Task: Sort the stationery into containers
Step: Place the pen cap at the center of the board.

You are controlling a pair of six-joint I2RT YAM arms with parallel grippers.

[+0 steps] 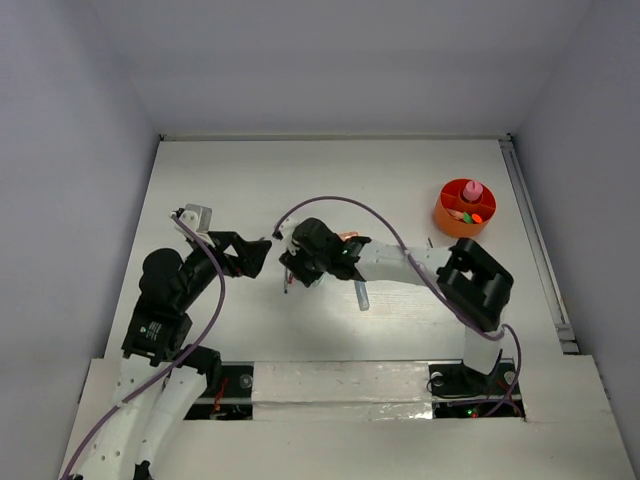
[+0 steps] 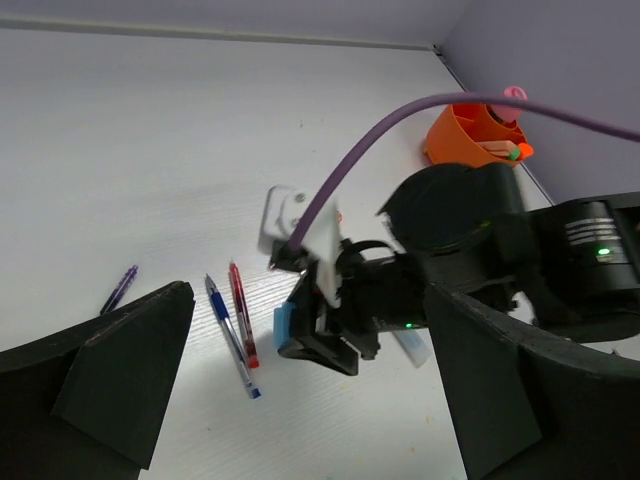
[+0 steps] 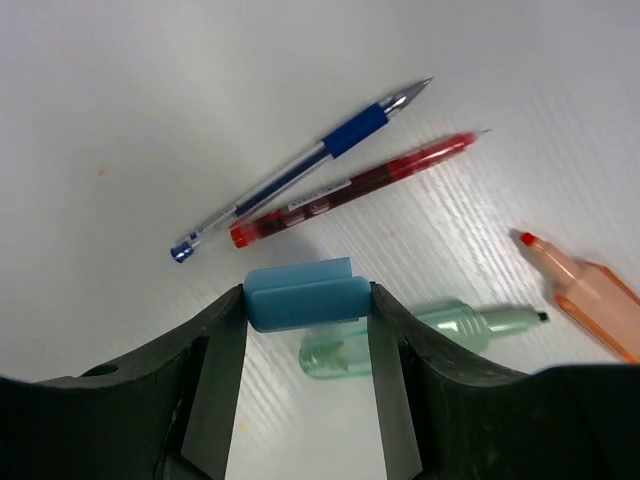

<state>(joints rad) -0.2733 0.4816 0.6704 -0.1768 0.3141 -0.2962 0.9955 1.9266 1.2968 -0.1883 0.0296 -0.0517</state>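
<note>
My right gripper (image 3: 306, 288) is shut on a small light blue piece (image 3: 300, 302) and holds it above the table. Under it lie a blue pen (image 3: 300, 170), a red pen (image 3: 350, 187), an uncapped pale green highlighter (image 3: 440, 325) and an orange highlighter (image 3: 590, 295). In the top view the right gripper (image 1: 298, 266) is at mid-table. My left gripper (image 1: 262, 257) is open and empty just left of it, its fingers (image 2: 120, 370) wide apart. The round orange holder (image 1: 448, 213) stands at the far right with several items inside; it also shows in the left wrist view (image 2: 455, 140).
A purple pen (image 2: 120, 289) lies apart to the left of the blue pen (image 2: 230, 335) and red pen (image 2: 241, 312). A light blue marker (image 1: 361, 294) lies beside the right arm. A purple cable (image 1: 330, 203) arcs over the right wrist. White walls close the table's sides.
</note>
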